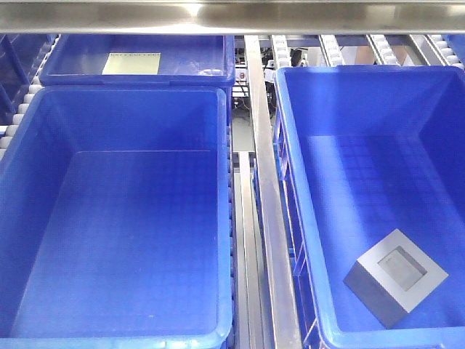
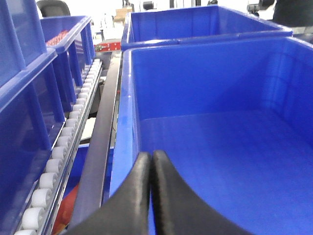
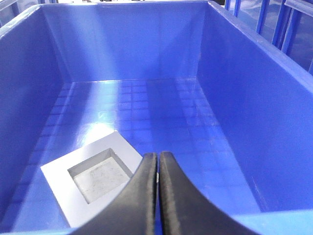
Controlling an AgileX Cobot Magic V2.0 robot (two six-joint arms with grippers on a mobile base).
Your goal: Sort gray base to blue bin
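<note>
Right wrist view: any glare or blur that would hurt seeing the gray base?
Right wrist view: a bright glare patch on the blue bin floor just beyond the gray base, whose recess stays readable; the shut right gripper is near and soft. Front view: the base is sharp, with mild sheen on the floor.

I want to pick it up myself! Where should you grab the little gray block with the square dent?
Probably from above, pinching two opposite flat sides of the matte gray cube-like block. It lies dent-up on the floor of the right-hand bright-blue plastic tub, clear of the walls.
</note>
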